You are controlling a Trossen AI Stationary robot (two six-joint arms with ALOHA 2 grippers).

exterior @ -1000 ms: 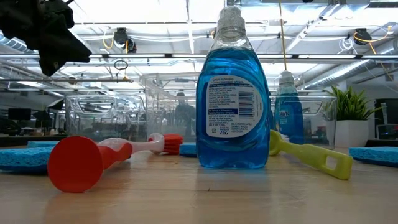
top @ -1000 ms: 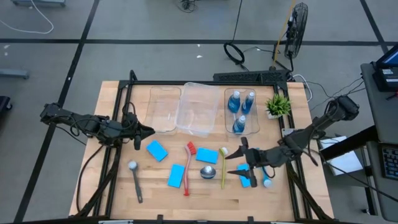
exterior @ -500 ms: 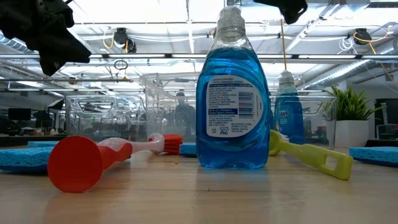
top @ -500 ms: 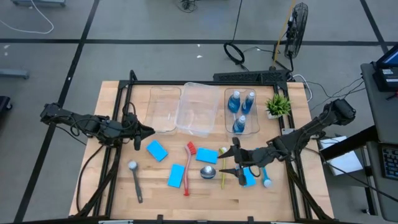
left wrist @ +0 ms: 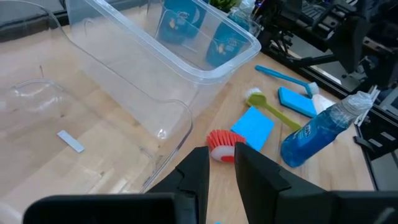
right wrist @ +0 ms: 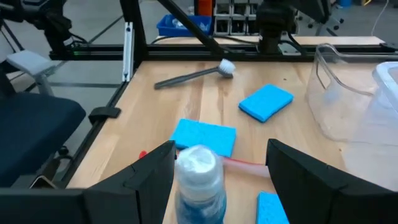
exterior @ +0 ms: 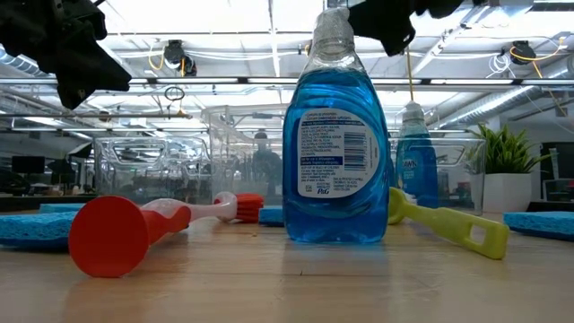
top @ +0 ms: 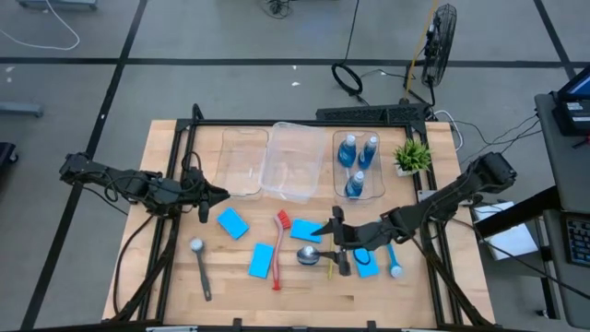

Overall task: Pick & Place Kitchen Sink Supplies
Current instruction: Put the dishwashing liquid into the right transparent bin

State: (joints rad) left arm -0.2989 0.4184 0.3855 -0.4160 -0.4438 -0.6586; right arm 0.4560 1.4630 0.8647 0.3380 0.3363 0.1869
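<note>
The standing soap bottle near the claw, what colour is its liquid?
Bright blue, under a clear cap; the plastic soap bottle shows best in the low view.
</note>
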